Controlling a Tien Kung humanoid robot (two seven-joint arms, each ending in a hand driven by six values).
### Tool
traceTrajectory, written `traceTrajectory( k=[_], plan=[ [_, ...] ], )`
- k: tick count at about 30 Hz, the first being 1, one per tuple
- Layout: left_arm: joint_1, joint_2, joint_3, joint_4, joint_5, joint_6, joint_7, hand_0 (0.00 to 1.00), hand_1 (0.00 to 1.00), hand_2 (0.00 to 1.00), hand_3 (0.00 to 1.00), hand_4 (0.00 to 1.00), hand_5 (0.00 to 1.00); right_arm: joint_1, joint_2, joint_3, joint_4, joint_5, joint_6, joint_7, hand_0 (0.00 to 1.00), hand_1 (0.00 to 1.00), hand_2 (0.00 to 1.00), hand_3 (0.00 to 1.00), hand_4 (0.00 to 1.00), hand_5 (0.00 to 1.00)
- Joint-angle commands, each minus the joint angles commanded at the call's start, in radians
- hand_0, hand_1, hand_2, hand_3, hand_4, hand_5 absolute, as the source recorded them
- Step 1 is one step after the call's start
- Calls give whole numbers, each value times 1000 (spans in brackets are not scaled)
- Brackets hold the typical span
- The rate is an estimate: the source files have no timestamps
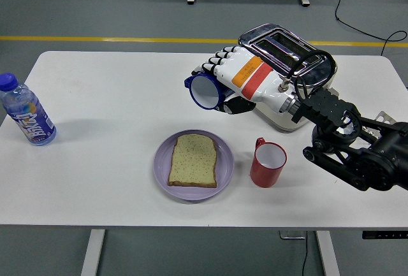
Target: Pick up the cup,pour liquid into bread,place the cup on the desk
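Right hand (224,79) gripping 1 blue cup (204,90), tipped sideways at frame centre beyond bread (193,160); risk: pour overshoots onto table (108,91).

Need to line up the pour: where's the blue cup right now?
In the head view the blue cup is held tipped on its side in the right hand, off the table, left of the toaster and beyond the plate of bread.

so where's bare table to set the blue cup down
Widest free patch: between the water bottle and the purple plate, and the table's far-left stretch. Crowded on the right: toaster, red mug, right hand holding the blue cup.
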Motion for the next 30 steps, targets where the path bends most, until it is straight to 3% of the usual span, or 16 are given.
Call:
traceTrajectory(
  k=[12,30],
  plan=[
    [1,-1,2,0,-3,-1,-1,690,756,773,611,396,998,20,5,-32,-10,-19,-11,-24,420,375,508,538,691,2],
    [1,-2,2,1,-7,-1,-1,690,756,773,611,396,998,45,2,-87,1,-64,-69,-89,429,378,511,538,680,2]
  ],
)
